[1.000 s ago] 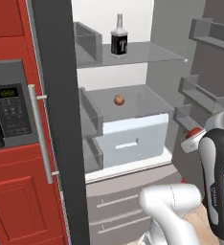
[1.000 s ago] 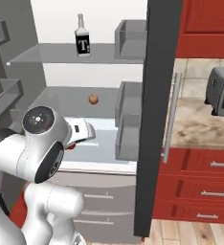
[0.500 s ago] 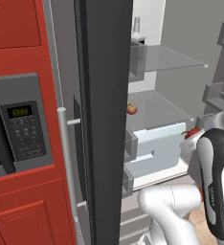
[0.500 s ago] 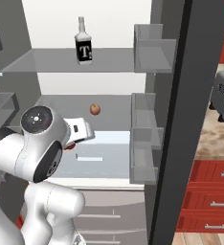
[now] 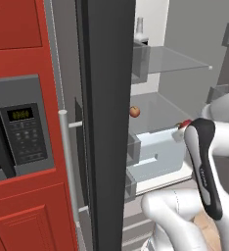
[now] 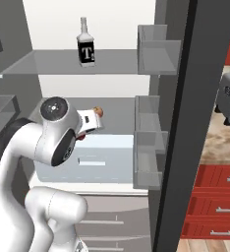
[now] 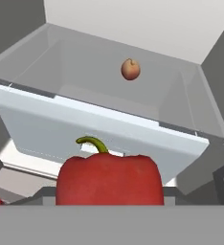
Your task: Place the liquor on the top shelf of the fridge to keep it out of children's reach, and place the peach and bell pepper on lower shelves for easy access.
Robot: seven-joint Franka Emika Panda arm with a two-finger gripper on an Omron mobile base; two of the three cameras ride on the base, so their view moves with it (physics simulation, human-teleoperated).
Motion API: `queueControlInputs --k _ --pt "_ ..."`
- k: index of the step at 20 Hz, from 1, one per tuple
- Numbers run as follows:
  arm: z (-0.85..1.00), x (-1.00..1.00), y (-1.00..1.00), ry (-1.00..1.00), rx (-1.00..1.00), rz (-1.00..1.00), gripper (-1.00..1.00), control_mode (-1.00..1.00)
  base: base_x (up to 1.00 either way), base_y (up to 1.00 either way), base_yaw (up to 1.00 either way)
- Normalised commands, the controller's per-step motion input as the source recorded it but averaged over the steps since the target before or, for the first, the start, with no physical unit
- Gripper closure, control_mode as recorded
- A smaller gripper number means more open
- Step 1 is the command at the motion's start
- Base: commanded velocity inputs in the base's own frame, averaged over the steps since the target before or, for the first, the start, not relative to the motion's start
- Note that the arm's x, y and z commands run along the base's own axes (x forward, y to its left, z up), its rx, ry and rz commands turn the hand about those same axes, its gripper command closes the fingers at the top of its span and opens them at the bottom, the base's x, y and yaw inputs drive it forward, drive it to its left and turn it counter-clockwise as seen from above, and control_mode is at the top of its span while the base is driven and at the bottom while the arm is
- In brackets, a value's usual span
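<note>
- Inside the fridge [image 6: 176, 123], liquor [image 6: 86, 44] already parked on the top shelf [image 6: 53, 63], well above everything else, so that part looks done.
- One level down from that shelf: peach [image 7: 130, 69] sitting alone toward the back wall, plenty of bare shelf on either side of it.
- Bell pepper [image 7: 109, 179] clamped in the jaws of the gripper [image 7: 109, 201], stem curling up and over, body upright-ish and squat with no real long axis to worry about.
- From the pepper, the peach's shelf lies straight ahead and a bit higher, past the pale drawer [image 7: 99, 131] front that sits between them.
- Probably just needs a lift over the drawer's top edge, then a push forward onto the shelf, landing beside the peach and not on it.
- Tight spots: door bins [image 6: 149, 147] just right of the drawer, and the dark door edge [image 5: 106, 122] close on the left side, so not much sideways room out here; more once inside.
</note>
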Motion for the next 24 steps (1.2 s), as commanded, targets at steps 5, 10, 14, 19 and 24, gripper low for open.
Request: queueControlInputs --k 5,10,14,19,24 --pt "-0.20 0.76 0.01 0.00 0.00 0.00 1.00 -1.00 0.00 0.00 0.00" --pt "-0.12 0.70 0.20 0.12 0.00 -0.01 1.00 -1.00 0.00 0.00 0.00" --pt "-0.26 0.69 0.21 0.12 0.00 -0.02 1.00 -1.00 0.00 0.00 0.00" --pt "-0.42 0.68 0.04 0.08 0.01 -0.01 1.00 -1.00 0.00 0.00 0.00" --pt "-0.46 0.63 -0.03 0.00 0.05 0.00 1.00 -1.00 0.00 0.00 0.00"
